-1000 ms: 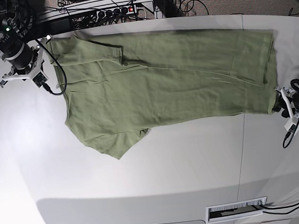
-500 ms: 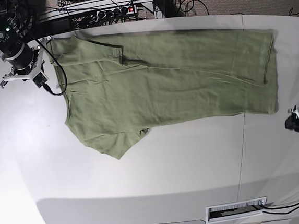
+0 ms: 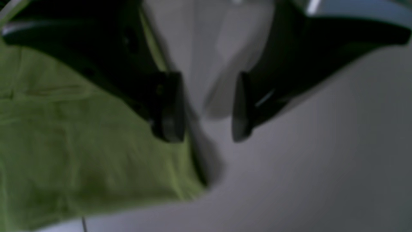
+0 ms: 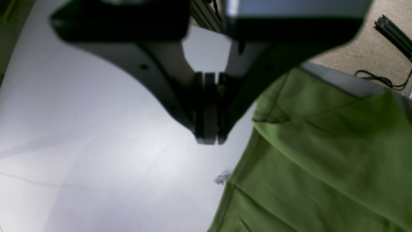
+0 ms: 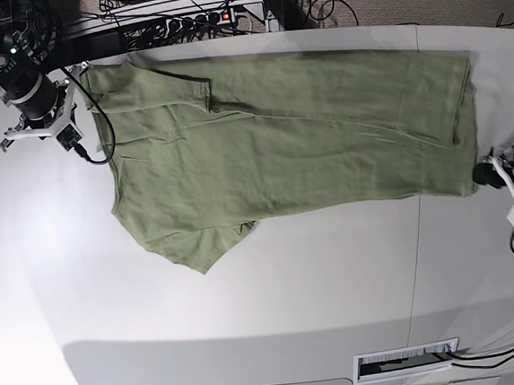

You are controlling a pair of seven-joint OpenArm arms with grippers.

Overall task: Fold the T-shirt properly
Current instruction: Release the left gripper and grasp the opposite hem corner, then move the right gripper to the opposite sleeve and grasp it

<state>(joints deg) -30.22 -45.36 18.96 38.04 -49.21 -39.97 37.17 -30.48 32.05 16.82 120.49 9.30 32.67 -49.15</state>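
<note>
- The green T-shirt is spread, partly folded, across the far half of the desk; its dark-edged fold is shown close up by the right wrist view.
- At its right edge, the left end effector is held with fingers apart.
- Near its far-left corner, the right end effector is closed, fingers together.
- Beyond the desk, cables are seen.
</note>
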